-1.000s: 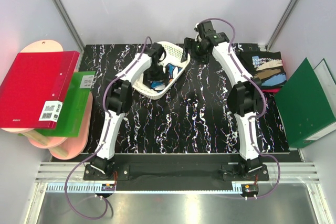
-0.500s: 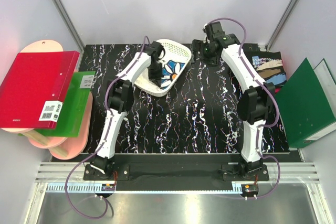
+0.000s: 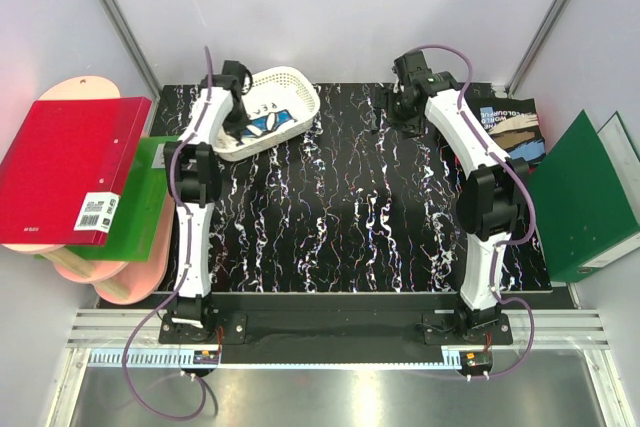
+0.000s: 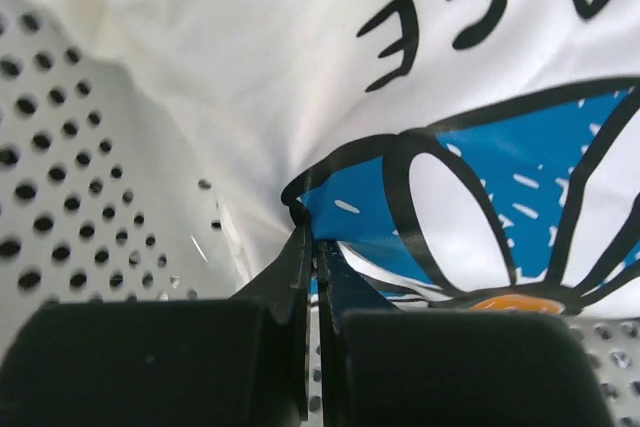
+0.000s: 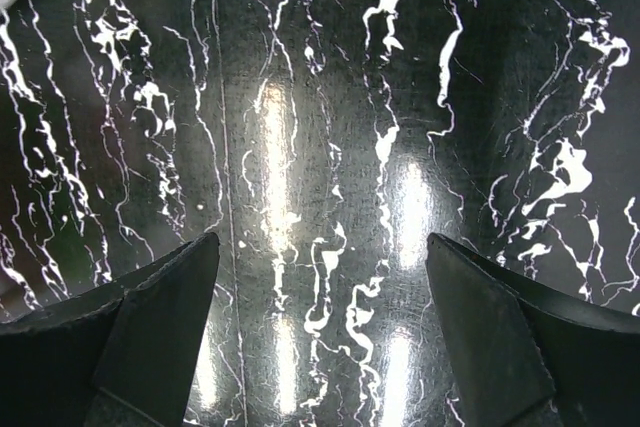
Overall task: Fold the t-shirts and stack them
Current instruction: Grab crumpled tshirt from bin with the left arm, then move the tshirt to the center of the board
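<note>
A white t-shirt (image 4: 300,67) with dark lettering and a blue flower print lies bunched in the white lattice basket (image 3: 290,87) at the far left of the table. My left gripper (image 4: 310,232) is down inside the basket, shut on a fold of that shirt at the edge of the blue print; from above it shows at the basket's left side (image 3: 238,119). A folded black t-shirt (image 3: 510,129) with tan-blue-white print lies at the far right, a red edge (image 3: 515,171) showing under it. My right gripper (image 5: 320,239) hangs open over bare table, near the far edge (image 3: 402,112).
The basket's perforated wall (image 4: 60,147) stands close on the left of my left fingers. Red (image 3: 70,172) and green (image 3: 140,197) binders lie off the table's left edge, and green binders (image 3: 585,202) stand at the right. The table (image 3: 350,217) is black marble-patterned.
My left gripper has shut on the white t-shirt, and the basket has slid from the far middle to the far left corner. The right arm drew back to the right, away from the basket.
</note>
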